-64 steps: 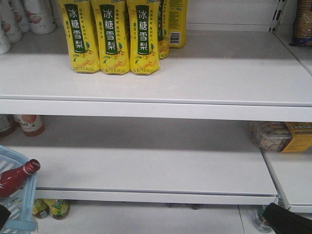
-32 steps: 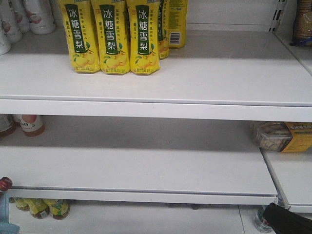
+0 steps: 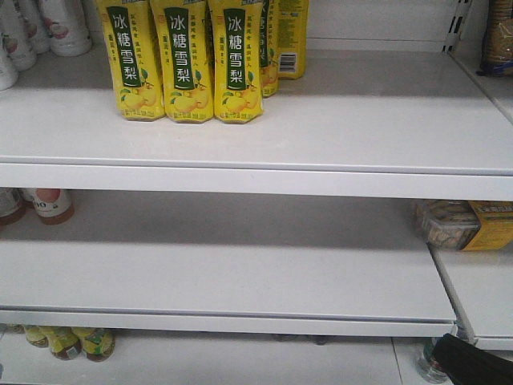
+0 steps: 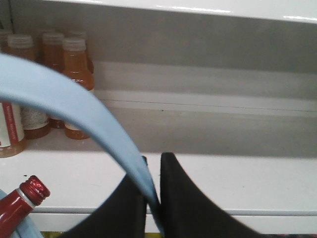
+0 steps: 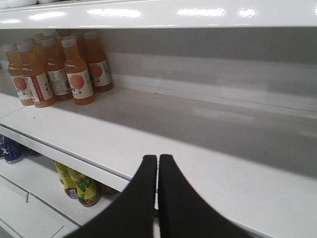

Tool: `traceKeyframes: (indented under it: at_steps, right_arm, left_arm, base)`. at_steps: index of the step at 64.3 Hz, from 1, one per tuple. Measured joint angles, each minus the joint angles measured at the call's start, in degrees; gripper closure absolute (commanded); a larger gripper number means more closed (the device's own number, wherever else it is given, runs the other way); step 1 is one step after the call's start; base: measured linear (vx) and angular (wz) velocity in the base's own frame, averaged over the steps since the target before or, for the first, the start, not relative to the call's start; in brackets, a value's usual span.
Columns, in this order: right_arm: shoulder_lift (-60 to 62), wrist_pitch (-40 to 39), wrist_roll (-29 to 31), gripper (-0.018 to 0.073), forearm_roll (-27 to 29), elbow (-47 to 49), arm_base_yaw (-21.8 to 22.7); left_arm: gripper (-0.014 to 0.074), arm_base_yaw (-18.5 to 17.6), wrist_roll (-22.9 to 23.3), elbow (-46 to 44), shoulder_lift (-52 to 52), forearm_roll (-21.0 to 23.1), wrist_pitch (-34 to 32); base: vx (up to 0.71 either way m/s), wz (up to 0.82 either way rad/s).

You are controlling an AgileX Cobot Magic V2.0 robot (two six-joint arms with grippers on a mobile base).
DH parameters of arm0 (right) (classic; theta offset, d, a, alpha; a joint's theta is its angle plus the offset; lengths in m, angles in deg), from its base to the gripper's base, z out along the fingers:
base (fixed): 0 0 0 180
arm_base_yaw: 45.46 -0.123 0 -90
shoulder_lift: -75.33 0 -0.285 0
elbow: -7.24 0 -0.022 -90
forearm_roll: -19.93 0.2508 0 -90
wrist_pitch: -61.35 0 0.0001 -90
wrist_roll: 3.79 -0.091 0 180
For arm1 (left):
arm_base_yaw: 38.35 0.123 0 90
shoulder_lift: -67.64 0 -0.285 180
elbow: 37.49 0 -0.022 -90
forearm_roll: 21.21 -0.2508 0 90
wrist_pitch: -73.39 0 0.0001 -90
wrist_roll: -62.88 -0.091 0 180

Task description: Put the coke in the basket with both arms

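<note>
Left tool [image 4: 152,198] clenched on basket handle [image 4: 84,111], coke [image 4: 20,206] looks in, right tool [image 5: 157,166] clenched empty; next, probably set basket down.

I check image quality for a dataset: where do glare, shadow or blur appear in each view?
Front view: soft shadow under the upper shelf, labels sharp. Left wrist view: the basket handle is a blurred band, with glare streaks on the shelf edge above. Right wrist view: bright glare patches on the top shelf edge.

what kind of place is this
Likely a shop or supermarket aisle: white tiered shelves, rows of yellow drink bottles, orange drink bottles, and a pale blue basket handle.
</note>
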Motion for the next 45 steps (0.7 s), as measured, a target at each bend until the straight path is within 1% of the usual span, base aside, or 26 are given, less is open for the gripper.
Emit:
traceKeyframes:
  at_steps: [9,20,27,37,45]
  right_arm:
    - [0.00,0.00,0.00,0.0564,0.00,0.00,0.00]
    - [0.00,0.00,0.00,0.0564,0.00,0.00,0.00]
    - [0.00,0.00,0.00,0.0564,0.00,0.00,0.00]
    - [0.00,0.00,0.00,0.0564,0.00,0.00,0.00]
    - [0.00,0.00,0.00,0.0564,0.00,0.00,0.00]
  left_arm:
    - [0.0601,2.67,0.67,0.00,0.00,-0.22,0.05]
    - [0.0601,4.15,0.83,0.00,0.00,-0.22,0.05]
    - [0.0601,4.29,0.89,0.00,0.00,-0.52,0.05]
    - [0.0601,4.29,1.12,0.00,0.00,-3.21,0.11]
    - [0.0601,4.29,1.11,0.00,0.00,-4.06,0.11]
  base:
    - [0.00,0.00]
    - [0.00,0.00]
    - [0.00,0.00]
    - [0.00,0.00]
    - [0.00,0.00]
